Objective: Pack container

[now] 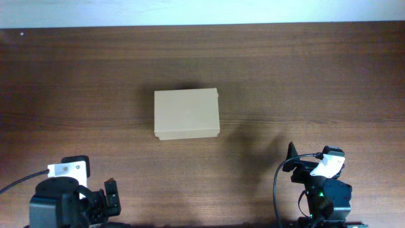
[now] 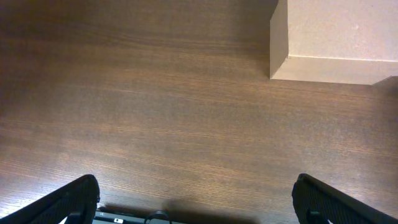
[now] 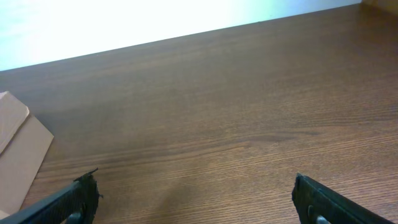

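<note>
The container (image 1: 186,114) is a plain tan cardboard box lying in the middle of the table with its lid down flat. One corner of the container (image 2: 336,37) shows at the top right of the left wrist view, well ahead of my left gripper (image 2: 202,200), which is open with only bare wood between its fingers. At the left edge of the right wrist view, a side of the container (image 3: 18,155) with a rounded flap shows. My right gripper (image 3: 196,198) is open and holds nothing. Both arms sit at the near edge, left (image 1: 69,193) and right (image 1: 319,177).
The dark wooden table (image 1: 316,76) stretches around the box on all sides. Its far edge (image 1: 202,25) meets a pale strip at the top of the overhead view. A black cable (image 1: 278,190) loops beside the right arm.
</note>
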Robot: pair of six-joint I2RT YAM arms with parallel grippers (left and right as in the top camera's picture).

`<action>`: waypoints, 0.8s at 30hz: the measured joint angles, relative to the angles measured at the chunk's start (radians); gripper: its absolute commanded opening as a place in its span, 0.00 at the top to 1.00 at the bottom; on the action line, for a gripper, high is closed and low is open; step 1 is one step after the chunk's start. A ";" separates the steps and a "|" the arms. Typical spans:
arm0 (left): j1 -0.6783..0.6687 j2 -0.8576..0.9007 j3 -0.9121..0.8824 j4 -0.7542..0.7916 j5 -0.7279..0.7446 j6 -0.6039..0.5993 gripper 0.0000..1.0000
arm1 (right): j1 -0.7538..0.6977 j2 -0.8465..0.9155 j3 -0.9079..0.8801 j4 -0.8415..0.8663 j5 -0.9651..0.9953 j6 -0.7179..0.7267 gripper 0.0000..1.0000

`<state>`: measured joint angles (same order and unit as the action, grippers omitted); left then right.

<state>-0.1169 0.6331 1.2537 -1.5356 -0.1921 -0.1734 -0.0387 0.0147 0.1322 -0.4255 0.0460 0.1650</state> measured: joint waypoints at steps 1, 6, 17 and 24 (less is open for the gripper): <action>0.000 0.000 0.000 0.000 0.000 0.000 0.00 | 0.000 0.000 0.000 0.000 0.000 0.000 0.01; 0.000 0.000 0.000 0.000 0.000 0.000 0.00 | 0.000 0.000 0.000 0.000 0.000 0.000 0.01; 0.000 -0.114 -0.072 0.443 -0.058 -0.003 0.00 | 0.000 0.000 0.000 0.000 -0.002 0.001 0.01; 0.000 -0.323 -0.411 1.061 -0.077 -0.005 0.00 | 0.000 -0.001 -0.001 0.001 -0.003 0.000 0.01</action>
<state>-0.1169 0.3103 0.8425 -0.4751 -0.2695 -0.1780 -0.0387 0.0139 0.1310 -0.4248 0.0429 0.1646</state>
